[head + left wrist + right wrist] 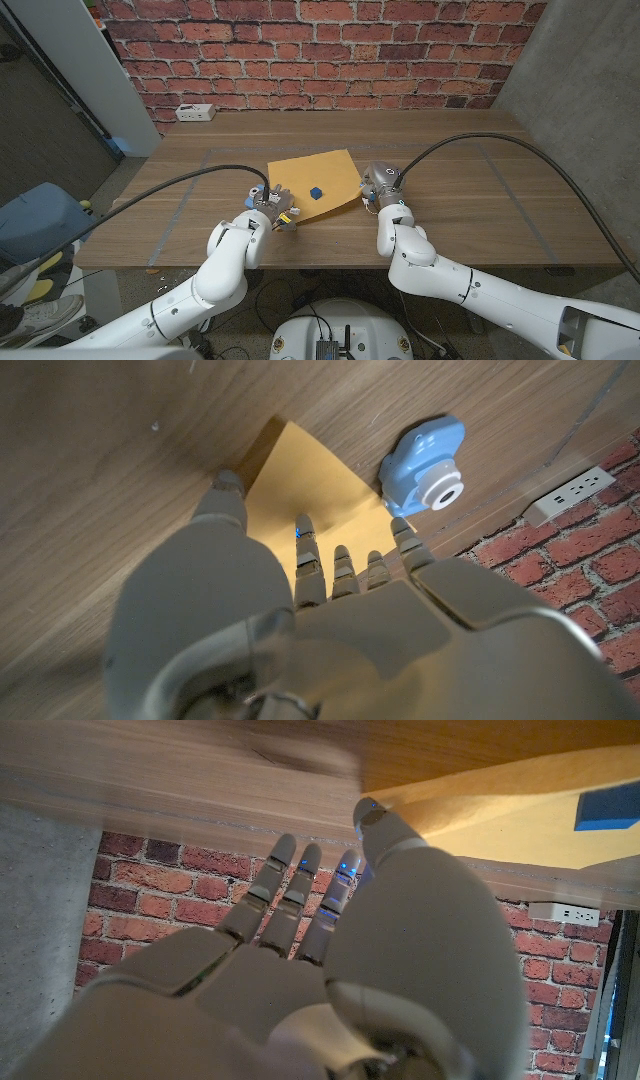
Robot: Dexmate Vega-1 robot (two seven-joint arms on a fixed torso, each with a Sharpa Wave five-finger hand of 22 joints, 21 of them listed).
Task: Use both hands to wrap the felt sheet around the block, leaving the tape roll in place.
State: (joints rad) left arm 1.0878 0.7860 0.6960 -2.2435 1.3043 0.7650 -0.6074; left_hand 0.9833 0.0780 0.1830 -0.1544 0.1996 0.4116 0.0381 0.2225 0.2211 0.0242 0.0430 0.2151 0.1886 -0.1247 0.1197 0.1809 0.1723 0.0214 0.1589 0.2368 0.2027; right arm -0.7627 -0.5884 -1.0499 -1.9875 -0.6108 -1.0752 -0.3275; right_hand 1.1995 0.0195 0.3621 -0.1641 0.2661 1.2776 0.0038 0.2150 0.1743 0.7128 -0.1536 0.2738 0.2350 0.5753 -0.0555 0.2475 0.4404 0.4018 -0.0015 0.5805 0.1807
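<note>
Brick wall behind, wooden surface in front, and the orange felt sheet lies mid-surface with the small blue block on its near part. Left hand sits at the sheet's near left corner, fingers spread, holding nothing. Right hand is at the sheet's right edge, thumb touching it, other fingers apart

Red brick wall behind wooden bench; white power strip at far edge; grey concrete wall at right.
</note>
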